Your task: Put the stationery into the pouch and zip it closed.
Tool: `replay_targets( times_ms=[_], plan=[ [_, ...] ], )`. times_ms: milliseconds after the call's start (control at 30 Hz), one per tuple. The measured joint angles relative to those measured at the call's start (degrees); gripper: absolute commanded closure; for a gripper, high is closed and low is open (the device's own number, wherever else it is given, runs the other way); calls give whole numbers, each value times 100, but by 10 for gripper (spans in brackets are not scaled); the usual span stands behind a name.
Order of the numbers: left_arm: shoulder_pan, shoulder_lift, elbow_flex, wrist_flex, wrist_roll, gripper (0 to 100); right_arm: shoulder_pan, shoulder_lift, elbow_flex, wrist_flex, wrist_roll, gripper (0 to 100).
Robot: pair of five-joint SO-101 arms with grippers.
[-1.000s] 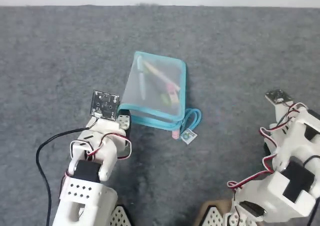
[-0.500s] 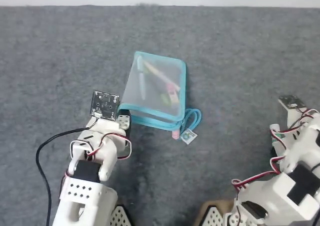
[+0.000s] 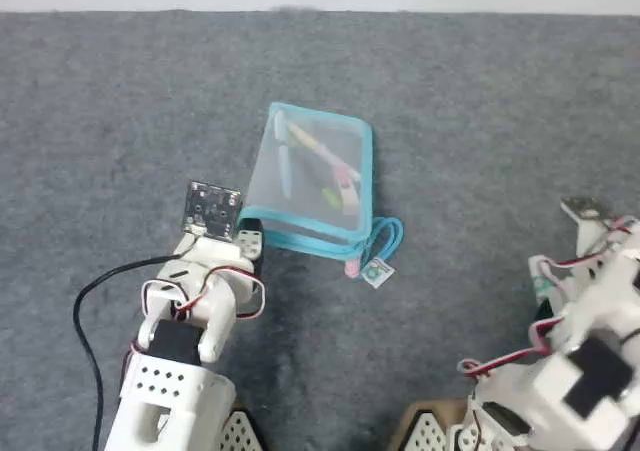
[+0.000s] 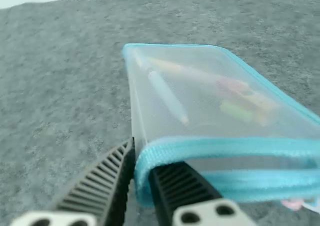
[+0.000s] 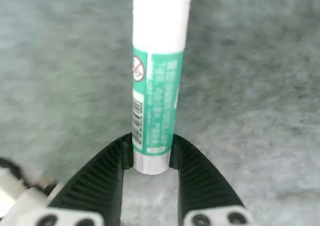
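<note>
Inside pouch (image 3: 367, 176): pens (image 3: 284, 171); right gripper (image 5: 150, 158) grips glue stick (image 5: 157, 75).

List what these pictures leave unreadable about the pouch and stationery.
High view: the left arm's wrist covers the pouch's near corner; zip slider position unclear.
Left wrist view: stationery inside blurred by the translucent wall.
Right wrist view: glue stick in the right claw, far end cut off by the frame.
</note>
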State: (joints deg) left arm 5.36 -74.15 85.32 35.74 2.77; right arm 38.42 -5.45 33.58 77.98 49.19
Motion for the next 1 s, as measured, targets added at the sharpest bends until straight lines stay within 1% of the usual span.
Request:
replay_targets(
  times_ms=[67, 167, 233, 333, 400, 500, 600, 700, 1000],
  plan=[
    [158, 0, 185, -220, 0, 988, -343, -668, 0, 352, -132, 992],
    [387, 0, 404, -607, 0, 988, -1160, -1916, 0, 967, -387, 992],
    [527, 0, 413, -686, 0, 988, -1890, -2804, 0, 1380, -615, 992],
    [703, 0, 422, -695, 0, 988, -3279, -3859, 0, 1864, -1143, 992],
    [765, 0, 422, -695, 0, 988, -4237, -4123, 0, 2004, -1547, 992],
    [774, 0, 422, -695, 0, 988, -5495, -3991, 0, 2004, -2004, 992],
    [791, 0, 422, -695, 0, 988, -6418, -3499, 0, 1864, -2233, 992],
    [791, 0, 422, -695, 0, 988, -6778, -2804, -220, 1697, -2444, 992],
    [791, 0, 422, -695, 0, 988, -6848, -563, -1864, 1609, -2884, 992]
  ],
)
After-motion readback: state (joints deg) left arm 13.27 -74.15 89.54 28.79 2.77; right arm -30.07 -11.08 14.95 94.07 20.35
